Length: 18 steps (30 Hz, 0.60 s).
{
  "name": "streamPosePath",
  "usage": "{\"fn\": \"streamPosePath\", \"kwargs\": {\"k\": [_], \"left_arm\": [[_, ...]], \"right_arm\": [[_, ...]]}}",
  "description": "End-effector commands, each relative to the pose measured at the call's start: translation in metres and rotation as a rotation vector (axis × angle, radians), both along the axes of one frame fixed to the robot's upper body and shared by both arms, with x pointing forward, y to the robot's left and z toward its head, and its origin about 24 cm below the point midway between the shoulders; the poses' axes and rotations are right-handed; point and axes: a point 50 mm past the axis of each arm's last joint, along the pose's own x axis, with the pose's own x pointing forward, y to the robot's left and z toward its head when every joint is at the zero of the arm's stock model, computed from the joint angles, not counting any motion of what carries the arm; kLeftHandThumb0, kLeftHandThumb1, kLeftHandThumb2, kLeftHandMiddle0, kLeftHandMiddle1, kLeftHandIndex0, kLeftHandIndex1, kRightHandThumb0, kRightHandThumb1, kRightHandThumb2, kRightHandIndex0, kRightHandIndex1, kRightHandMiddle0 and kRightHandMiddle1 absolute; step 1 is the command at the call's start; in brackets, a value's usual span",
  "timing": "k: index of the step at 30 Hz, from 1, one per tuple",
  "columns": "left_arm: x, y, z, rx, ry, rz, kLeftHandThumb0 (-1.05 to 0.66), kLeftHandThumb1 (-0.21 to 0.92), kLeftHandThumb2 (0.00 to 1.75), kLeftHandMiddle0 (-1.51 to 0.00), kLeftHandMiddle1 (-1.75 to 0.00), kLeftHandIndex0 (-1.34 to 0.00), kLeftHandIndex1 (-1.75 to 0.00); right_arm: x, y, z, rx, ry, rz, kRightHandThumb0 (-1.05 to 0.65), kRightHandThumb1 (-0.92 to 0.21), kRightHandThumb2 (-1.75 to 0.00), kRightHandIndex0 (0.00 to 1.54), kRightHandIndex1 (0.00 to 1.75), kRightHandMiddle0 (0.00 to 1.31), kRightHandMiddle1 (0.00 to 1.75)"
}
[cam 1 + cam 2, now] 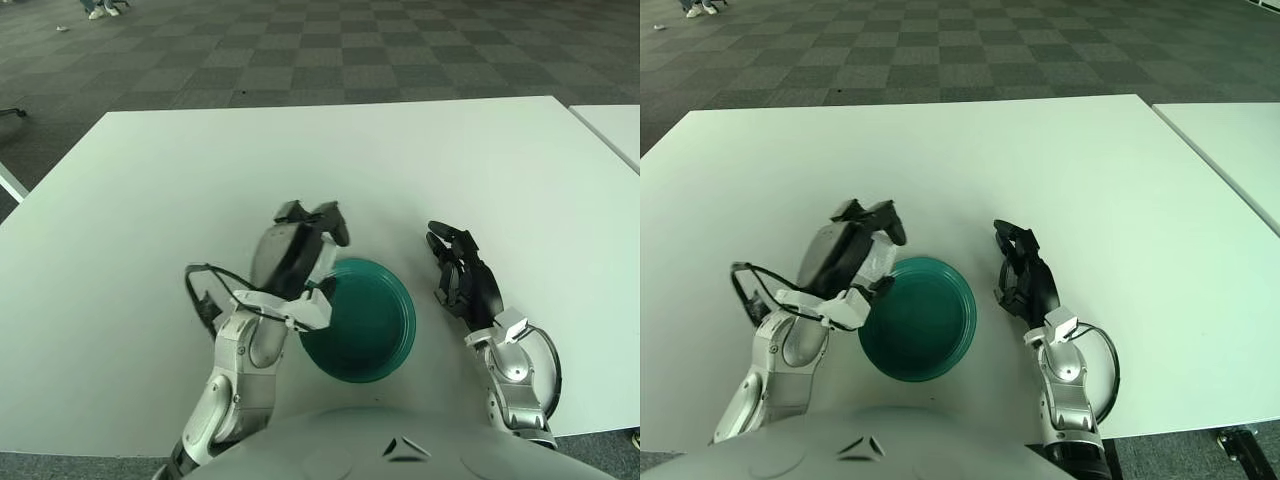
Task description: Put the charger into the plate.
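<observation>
A round green plate (385, 325) lies on the white table (330, 160) near its front edge. My left hand (312, 228) hovers at the plate's far left rim, its dark fingers pointing forward. A small white piece, apparently the charger (876, 266), shows under the fingers at the rim; most of it is hidden by the hand. My right hand (458, 268) shows just right of the plate, fingers relaxed and holding nothing.
A black cable (200, 290) loops by my left forearm. A second white table (615, 125) stands at the far right with a narrow gap between. Checkered carpet (300, 50) lies beyond the far edge.
</observation>
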Motion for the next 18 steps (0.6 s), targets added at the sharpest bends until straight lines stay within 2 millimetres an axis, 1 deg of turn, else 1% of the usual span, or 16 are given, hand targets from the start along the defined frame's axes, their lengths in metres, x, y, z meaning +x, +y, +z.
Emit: {"fn": "streamPosePath", "kwargs": {"k": [1,5,8,11,13,18], "left_arm": [[0.0,-0.007,0.019,0.036,-0.086,-0.061,0.0,0.0,1.67,-0.85,-1.73,-0.62,-1.75],[-0.001,-0.02,0.025,0.078,-0.131,-0.157,0.0,-0.01,1.69,-0.86,-1.74,-0.62,-1.75],[0.001,-0.029,0.027,0.107,-0.126,-0.226,0.0,-0.02,1.7,-0.86,-1.74,-0.63,-1.75],[0.001,-0.033,0.03,0.133,-0.111,-0.28,0.0,-0.01,1.7,-0.86,-1.75,-0.63,-1.75],[0.0,-0.038,0.029,0.151,-0.097,-0.319,0.0,0.0,1.68,-0.84,-1.75,-0.62,-1.75],[-0.003,-0.048,0.019,0.186,-0.06,-0.374,0.0,0.04,1.64,-0.82,-1.75,-0.59,-1.75]], "right_arm": [[-0.011,-0.003,-0.021,0.006,0.128,-0.005,-0.7,-0.92,-0.85,0.26,0.02,0.0,0.77],[-0.014,-0.006,-0.024,-0.004,0.143,0.007,-0.71,-0.92,-0.84,0.23,0.01,0.0,0.72],[-0.017,-0.006,-0.024,-0.005,0.151,0.024,-0.71,-0.92,-0.84,0.22,0.01,0.0,0.67],[-0.018,-0.006,-0.023,0.003,0.154,0.036,-0.72,-0.92,-0.85,0.22,0.01,0.0,0.64],[-0.016,-0.004,-0.018,0.02,0.149,0.041,-0.72,-0.92,-0.85,0.21,0.0,0.0,0.61],[-0.018,0.002,-0.012,0.052,0.139,0.036,-0.72,-0.92,-0.86,0.21,0.01,0.0,0.58]]}}
